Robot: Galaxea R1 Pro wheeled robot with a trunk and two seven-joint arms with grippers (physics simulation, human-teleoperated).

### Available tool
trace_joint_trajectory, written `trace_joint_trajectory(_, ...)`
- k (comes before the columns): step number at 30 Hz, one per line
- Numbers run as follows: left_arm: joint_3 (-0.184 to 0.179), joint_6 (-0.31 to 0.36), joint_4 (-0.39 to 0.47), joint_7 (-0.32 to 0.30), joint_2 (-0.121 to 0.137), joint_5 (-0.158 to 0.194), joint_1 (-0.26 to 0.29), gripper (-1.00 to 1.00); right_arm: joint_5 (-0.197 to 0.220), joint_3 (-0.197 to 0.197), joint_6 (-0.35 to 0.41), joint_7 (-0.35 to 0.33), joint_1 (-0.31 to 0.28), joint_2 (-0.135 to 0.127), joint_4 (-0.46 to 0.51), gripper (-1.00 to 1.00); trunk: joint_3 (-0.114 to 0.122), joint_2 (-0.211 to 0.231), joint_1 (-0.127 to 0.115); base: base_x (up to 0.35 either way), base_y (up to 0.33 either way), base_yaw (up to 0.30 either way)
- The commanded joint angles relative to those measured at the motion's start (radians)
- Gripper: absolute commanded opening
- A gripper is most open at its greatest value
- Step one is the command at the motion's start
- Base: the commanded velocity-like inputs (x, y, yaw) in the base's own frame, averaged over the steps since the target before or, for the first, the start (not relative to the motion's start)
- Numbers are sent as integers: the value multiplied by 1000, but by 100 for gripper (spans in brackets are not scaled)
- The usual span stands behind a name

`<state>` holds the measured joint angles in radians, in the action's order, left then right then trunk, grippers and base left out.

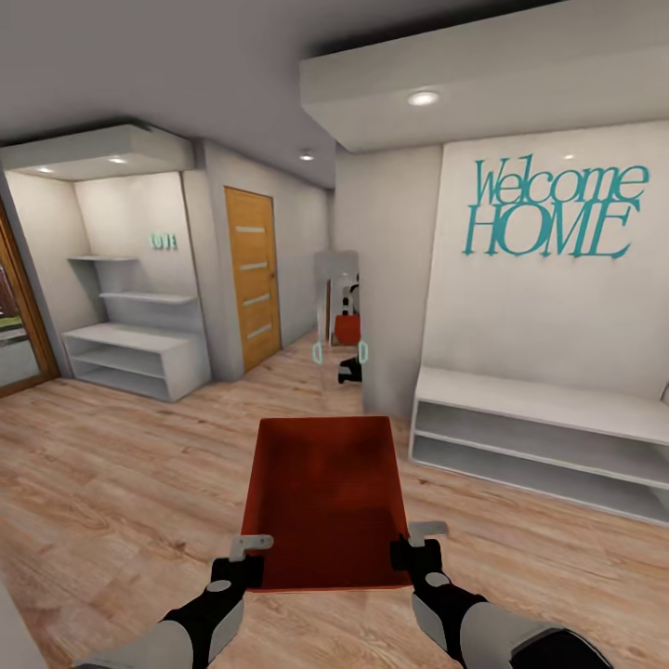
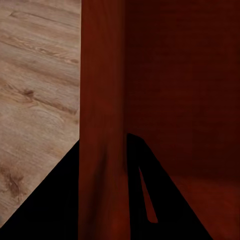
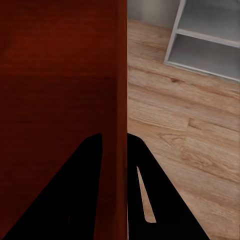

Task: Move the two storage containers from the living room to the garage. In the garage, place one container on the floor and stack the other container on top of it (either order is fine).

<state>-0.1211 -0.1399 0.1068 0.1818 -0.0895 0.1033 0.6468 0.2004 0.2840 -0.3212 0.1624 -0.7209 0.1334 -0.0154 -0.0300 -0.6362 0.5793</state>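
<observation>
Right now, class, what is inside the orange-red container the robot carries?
The storage container looks empty: bare red bottom and walls. The left claw and right claw each straddle a side wall; the near inner corners stay hidden behind the rim.

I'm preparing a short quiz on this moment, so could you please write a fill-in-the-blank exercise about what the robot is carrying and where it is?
1. Both grippers, left and right, hold one orange-red ____ between them.
2. Each gripper's fingers straddle a side ____ of the bin.
3. The floor under the robot is light ____ planks.
4. The teal lettering on the wall reads "Welcome ____".

Missing words: container; wall; wood; HOME
</observation>
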Motion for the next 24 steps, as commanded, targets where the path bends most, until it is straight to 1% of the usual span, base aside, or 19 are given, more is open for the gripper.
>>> trace_joint_trajectory(1, 0, -1, -1, 7, 0, 9, 1, -100, -12, -59, 0, 0, -2, 7, 2, -100, -2, -2, 1, 321, 0, 0)
trace_joint_trajectory(6, 0, -1, -1, 7, 0, 9, 1, -100, -12, -59, 0, 1, -1, 8, 2, -100, -2, -2, 1, 321, 0, 10)
trace_joint_trajectory(8, 0, -1, -1, 7, 0, 9, 1, -100, -13, -59, 1, 1, -2, 8, 2, -100, -2, -2, 1, 321, 0, 122)
trace_joint_trajectory(24, 0, -1, -1, 7, 0, 9, 1, -100, -13, -59, 1, 2, -1, 8, 2, -100, -2, -2, 1, 321, 0, 258)
